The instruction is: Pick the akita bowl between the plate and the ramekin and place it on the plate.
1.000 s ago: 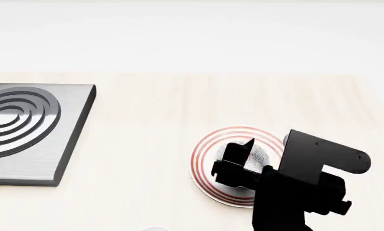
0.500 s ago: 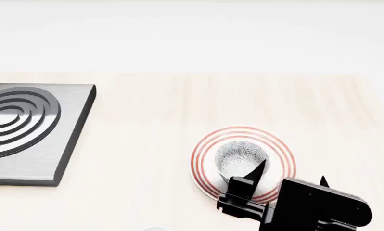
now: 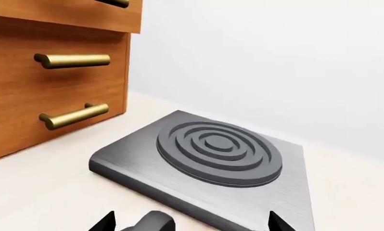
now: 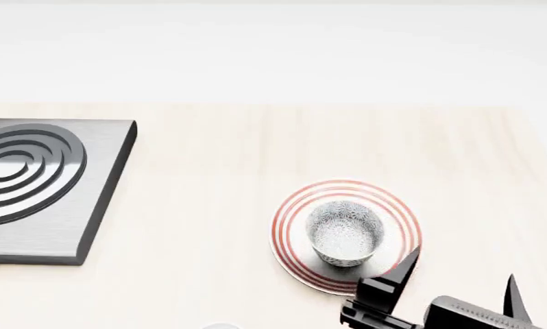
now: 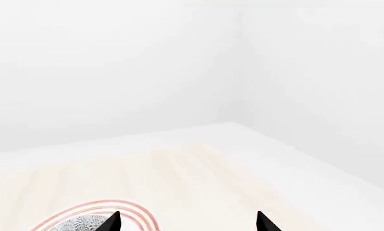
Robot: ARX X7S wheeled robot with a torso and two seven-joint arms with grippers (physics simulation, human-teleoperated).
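The akita bowl [image 4: 346,233] stands upright at the center of the plate [image 4: 292,205], which lies on the pale wooden table [image 4: 210,171] toward its near right part. The right gripper [image 4: 456,277] hangs just nearer than the plate, its 2 fingers spread and empty. The left gripper [image 3: 190,222] is also spread, holding nothing, close beside a grey burner plate [image 4: 35,192] at the table's left edge.

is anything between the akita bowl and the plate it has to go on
Nothing visible: the akita bowl already sits upright on the plate, inside its red rings. The right hand is open and apart from the bowl, at the plate's near edge. Nothing else lies on the plate.
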